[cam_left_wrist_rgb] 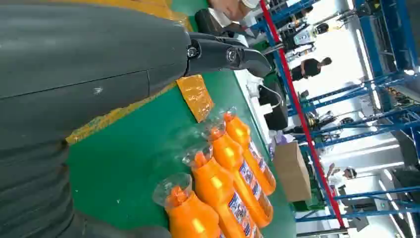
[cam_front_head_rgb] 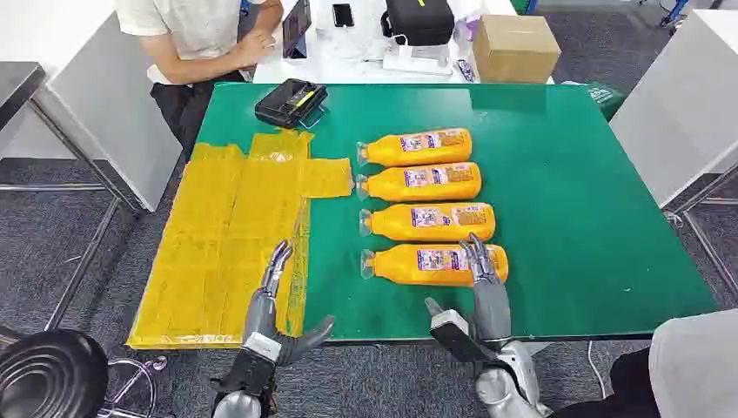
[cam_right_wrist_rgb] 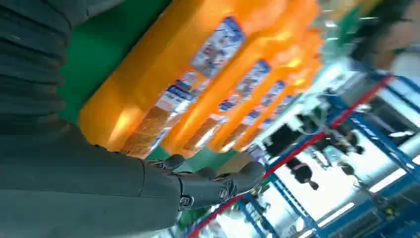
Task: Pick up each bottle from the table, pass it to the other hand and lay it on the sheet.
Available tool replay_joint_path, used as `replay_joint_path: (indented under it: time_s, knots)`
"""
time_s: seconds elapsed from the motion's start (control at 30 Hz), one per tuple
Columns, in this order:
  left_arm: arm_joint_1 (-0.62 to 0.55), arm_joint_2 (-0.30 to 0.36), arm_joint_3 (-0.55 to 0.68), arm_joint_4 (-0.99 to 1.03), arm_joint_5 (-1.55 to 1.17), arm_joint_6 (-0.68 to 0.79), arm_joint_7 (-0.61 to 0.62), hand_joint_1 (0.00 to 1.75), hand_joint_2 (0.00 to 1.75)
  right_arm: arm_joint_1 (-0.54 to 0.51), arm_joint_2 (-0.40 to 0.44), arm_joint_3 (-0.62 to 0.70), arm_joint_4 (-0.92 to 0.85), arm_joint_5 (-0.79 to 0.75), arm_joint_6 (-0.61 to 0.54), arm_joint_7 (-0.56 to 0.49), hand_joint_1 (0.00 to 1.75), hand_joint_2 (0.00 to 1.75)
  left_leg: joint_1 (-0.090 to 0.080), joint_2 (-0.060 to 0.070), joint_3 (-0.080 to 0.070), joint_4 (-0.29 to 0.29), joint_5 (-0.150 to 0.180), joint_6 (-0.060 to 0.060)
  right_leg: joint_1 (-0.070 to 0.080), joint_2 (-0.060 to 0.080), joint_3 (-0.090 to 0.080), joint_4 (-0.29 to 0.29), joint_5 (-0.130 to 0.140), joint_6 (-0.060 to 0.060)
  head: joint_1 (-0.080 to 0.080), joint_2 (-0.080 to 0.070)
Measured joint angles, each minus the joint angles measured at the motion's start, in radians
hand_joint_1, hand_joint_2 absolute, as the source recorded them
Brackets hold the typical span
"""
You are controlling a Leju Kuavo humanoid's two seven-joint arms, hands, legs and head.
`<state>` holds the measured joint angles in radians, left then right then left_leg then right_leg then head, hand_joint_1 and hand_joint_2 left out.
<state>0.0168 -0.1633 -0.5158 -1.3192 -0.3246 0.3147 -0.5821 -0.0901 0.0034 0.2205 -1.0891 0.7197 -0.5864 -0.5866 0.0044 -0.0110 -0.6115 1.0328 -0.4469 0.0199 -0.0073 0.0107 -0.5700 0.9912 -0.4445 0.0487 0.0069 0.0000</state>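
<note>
**Four bottles on the counter, none on the sheet yet**

My right hand is out over the near edge of the green counter, fingers poised over the base end of the nearest bottle. From the head view they hover above it; they have not closed around it. The right wrist view shows the orange body and its label just past my thumb, with a sliver of green between, so I judge there is no contact yet, no firm hold.

My left hand sits at the near edge of the yellow sheet, fingers spread and holding nothing, palm ready for a handover.

The bottles lie on their sides in a column, caps pointing toward the sheet: second bottle, third bottle, far bottle. All four rest on bare green, just beside the sheet's right edge, none on it. The sheet carries nothing.

Progress, as I read it: nothing delivered. First pick is at the reach-and-close stage. Left to do: close on the nearest bottle, lift, pass to my left hand, lay it on the sheet, then repeat for three more.

Other notes: a black case at the far corner of the counter; a seated person beyond it; a cardboard box on the white table behind.
</note>
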Motion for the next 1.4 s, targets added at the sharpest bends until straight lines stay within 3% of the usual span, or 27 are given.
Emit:
replay_joint_path:
  time_s: [0.13, 0.37, 0.73, 1.0, 1.03, 1.07, 1.1, 1.4]
  knots:
    - [-0.005, 0.000, 0.001, -0.002, 0.000, -0.025, 0.013, 0.00, 1.75, -0.042, -0.034, 0.005, 0.049, 0.236, -0.051, 0.161, 0.00, 1.75, 0.000, 0.000, 0.000, 0.000, 0.000, 0.000, 0.000, 0.000, 0.000, 0.000, 0.000, 0.000, 0.000, 0.000]
    - [-0.021, 0.000, 0.000, 0.005, 0.003, -0.046, 0.013, 0.00, 1.75, -0.164, -0.075, 0.035, 0.213, 0.396, -0.090, 0.229, 0.00, 1.75, 0.000, 0.001, 0.000, 0.000, 0.001, 0.002, 0.000, 0.000, 0.000, 0.000, 0.001, 0.002, 0.000, 0.000]
    - [-0.045, -0.010, 0.006, 0.021, 0.024, -0.031, 0.016, 0.00, 1.75, -0.278, -0.095, 0.096, 0.394, 0.470, -0.050, 0.296, 0.00, 1.75, 0.000, 0.000, 0.000, 0.000, 0.001, 0.002, 0.000, 0.000, 0.000, 0.000, 0.001, 0.002, 0.000, 0.000]
    - [-0.051, -0.010, 0.006, 0.023, 0.031, -0.035, 0.018, 0.00, 1.75, -0.356, -0.095, 0.130, 0.463, 0.482, 0.107, 0.365, 0.00, 1.75, 0.000, 0.002, 0.008, 0.000, 0.001, 0.002, 0.000, 0.001, 0.005, -0.001, 0.003, 0.000, 0.000, 0.000]
    - [-0.051, -0.010, 0.006, 0.023, 0.031, -0.035, 0.019, 0.00, 1.75, -0.361, -0.095, 0.131, 0.467, 0.482, 0.115, 0.368, 0.24, 1.75, 0.000, 0.002, 0.009, 0.000, 0.001, 0.002, 0.000, 0.001, 0.005, -0.001, 0.003, 0.000, 0.000, 0.000]
    - [-0.052, -0.010, 0.006, 0.023, 0.031, -0.035, 0.019, 0.00, 1.75, -0.365, -0.095, 0.134, 0.473, 0.482, 0.119, 0.371, 1.40, 1.75, 0.000, 0.002, 0.009, 0.000, 0.001, 0.002, 0.000, 0.001, 0.006, -0.001, 0.003, 0.000, 0.000, 0.000]
    - [-0.052, -0.010, 0.006, 0.023, 0.031, -0.035, 0.019, 0.00, 1.75, -0.369, -0.095, 0.137, 0.476, 0.482, 0.121, 0.373, 1.75, 1.75, 0.000, 0.002, 0.009, 0.000, 0.002, 0.002, 0.000, 0.001, 0.007, -0.001, 0.003, 0.000, 0.000, 0.000]
    - [-0.051, -0.009, 0.007, 0.022, 0.040, -0.039, 0.022, 0.00, 1.75, -0.389, -0.105, 0.165, 0.491, 0.479, 0.237, 0.425, 1.73, 1.75, 0.000, 0.002, 0.015, 0.000, 0.003, 0.003, 0.000, 0.001, 0.004, -0.001, 0.004, 0.000, 0.000, 0.000]
